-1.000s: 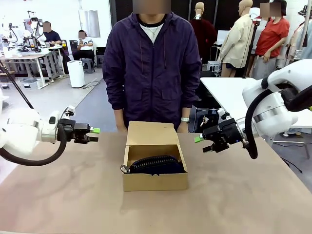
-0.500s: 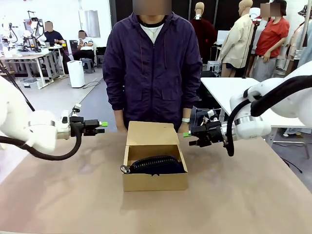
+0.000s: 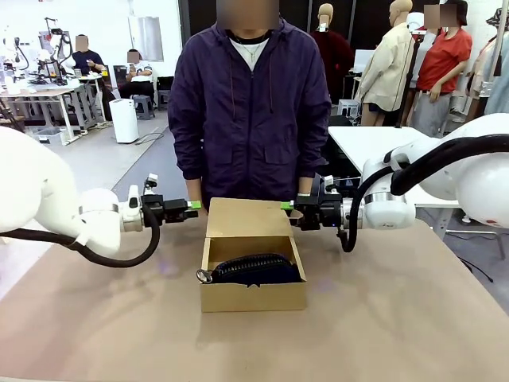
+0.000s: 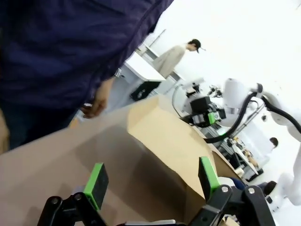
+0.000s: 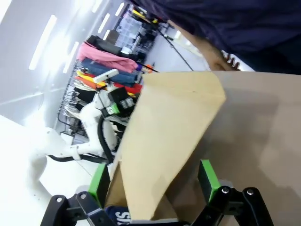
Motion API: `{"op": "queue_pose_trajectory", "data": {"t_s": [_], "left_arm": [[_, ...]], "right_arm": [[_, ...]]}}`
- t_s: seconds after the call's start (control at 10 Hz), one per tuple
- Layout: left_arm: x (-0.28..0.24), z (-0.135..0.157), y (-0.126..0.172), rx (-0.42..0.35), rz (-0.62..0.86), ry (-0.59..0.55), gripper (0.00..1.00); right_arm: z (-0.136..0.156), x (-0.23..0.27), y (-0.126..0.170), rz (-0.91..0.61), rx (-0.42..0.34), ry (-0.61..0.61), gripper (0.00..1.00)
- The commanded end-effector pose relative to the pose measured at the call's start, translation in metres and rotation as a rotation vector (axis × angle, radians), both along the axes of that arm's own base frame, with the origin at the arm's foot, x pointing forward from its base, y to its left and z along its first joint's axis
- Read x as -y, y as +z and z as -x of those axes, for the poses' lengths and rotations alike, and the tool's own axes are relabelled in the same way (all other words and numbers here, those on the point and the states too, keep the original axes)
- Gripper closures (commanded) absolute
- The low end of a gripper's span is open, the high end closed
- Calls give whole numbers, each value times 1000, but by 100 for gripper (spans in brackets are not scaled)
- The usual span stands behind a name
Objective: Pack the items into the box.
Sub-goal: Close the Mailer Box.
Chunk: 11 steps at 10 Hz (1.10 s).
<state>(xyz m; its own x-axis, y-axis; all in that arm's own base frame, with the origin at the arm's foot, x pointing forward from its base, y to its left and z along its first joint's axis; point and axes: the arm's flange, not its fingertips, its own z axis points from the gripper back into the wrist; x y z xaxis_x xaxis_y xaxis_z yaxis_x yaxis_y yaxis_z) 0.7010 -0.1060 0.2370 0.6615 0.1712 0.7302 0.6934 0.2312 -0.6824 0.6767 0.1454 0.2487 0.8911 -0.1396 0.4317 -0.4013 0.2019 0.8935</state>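
The box [image 3: 253, 298] sits at the centre of the frame on the brown surface [image 3: 398, 318]. It is open, with its lid flap [image 3: 248, 216] standing up at the far side. A dark zippered pouch [image 3: 254, 269] lies inside and fills most of the opening, its pull loop poking over the left wall. What lies under it cannot be told.

The cardboard looks thin and light, stiff across its faces but weak at the hinge crease. It would likely slide if pushed from one side only. The flap's two upper corners seem the best hold, taken evenly so it folds forward without twisting. The soft pouch should give under the lid.

The left end effector [image 3: 191, 205] hovers just beside the flap's upper left corner, and the right end effector [image 3: 286, 206] just beside its upper right. Both have fingers apart and hold nothing. A person [image 3: 248, 103] stands behind the box.
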Motion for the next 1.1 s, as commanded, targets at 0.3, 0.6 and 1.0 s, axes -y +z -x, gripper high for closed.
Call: {"op": "queue_pose_trajectory", "data": {"t_s": [0.3,0.6,1.0], "left_arm": [[7,4,-1,-29,15,-51,0],[15,12,6,-57,14,-87,38],[18,24,23,-54,35,-120,86]], "right_arm": [[2,-12,2,-19,-23,123,0],[3,-14,1,-7,-47,149,34],[4,-9,1,-11,-42,116,77]]}}
